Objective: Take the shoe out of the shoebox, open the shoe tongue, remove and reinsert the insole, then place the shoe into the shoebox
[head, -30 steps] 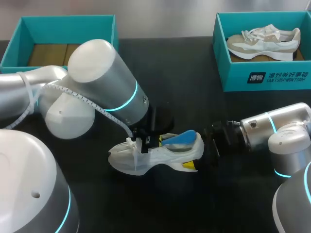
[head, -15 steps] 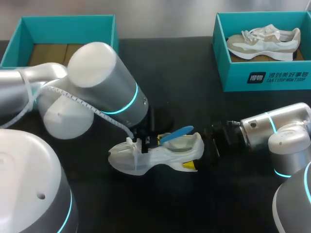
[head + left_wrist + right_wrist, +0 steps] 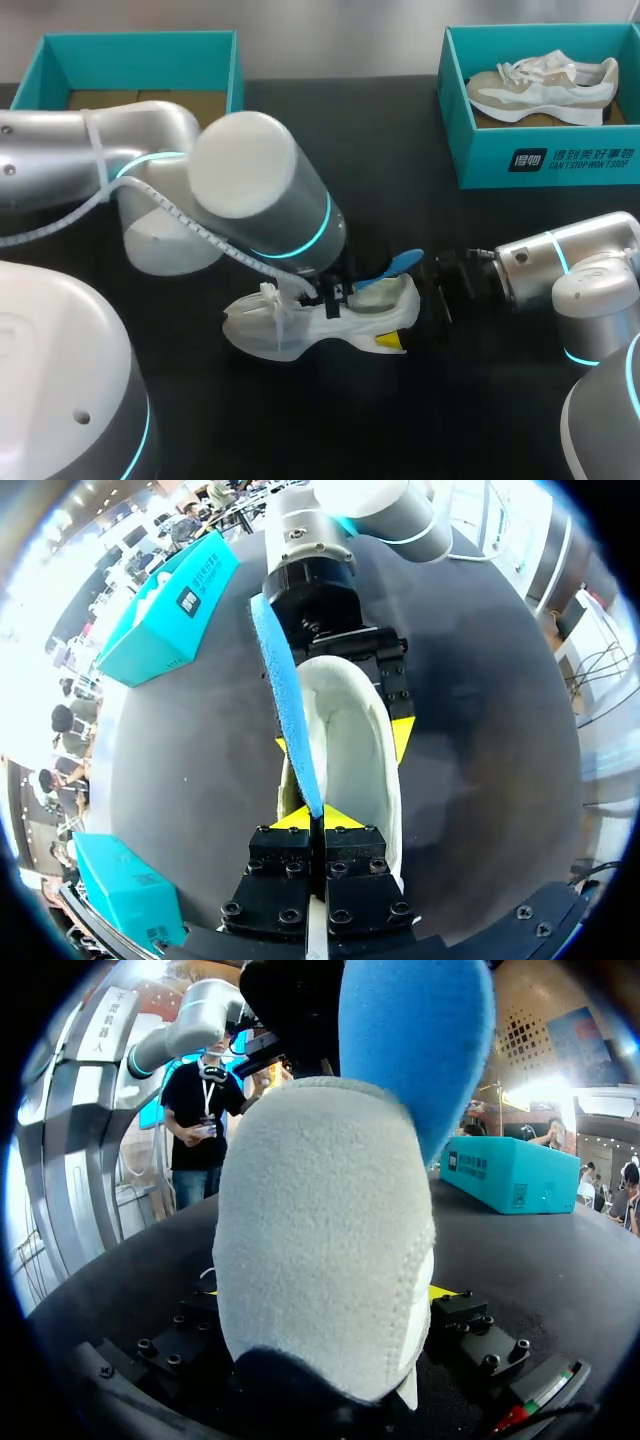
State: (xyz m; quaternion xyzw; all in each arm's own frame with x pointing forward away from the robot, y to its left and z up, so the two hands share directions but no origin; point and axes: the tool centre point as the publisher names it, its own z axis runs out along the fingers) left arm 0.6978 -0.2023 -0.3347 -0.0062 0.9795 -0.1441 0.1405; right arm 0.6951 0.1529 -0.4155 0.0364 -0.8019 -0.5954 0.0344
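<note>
A white shoe (image 3: 310,322) stands on its sole on the black table, heel toward my right arm. My left gripper (image 3: 338,293) is above its opening, shut on the front end of the blue insole (image 3: 392,266). The insole slants up and out past the heel. In the left wrist view the yellow tips (image 3: 315,818) pinch the insole (image 3: 288,695) over the shoe (image 3: 355,760). My right gripper (image 3: 402,312) clamps the heel from both sides, one yellow fingertip (image 3: 390,340) showing. From the right wrist the heel (image 3: 325,1240) fills the space between the fingers, with the insole (image 3: 420,1040) above.
A teal shoebox (image 3: 232,62) with a brown floor stands at the back left. Another teal shoebox (image 3: 545,160) at the back right holds a beige and white sneaker (image 3: 545,85). My left arm's large elbow (image 3: 250,190) hangs over the table's middle.
My left arm has swung to the right. The insole, lying in the shoe before, has been drawn toward the heel and now sticks up beyond it. The right arm and shoe stayed put.
</note>
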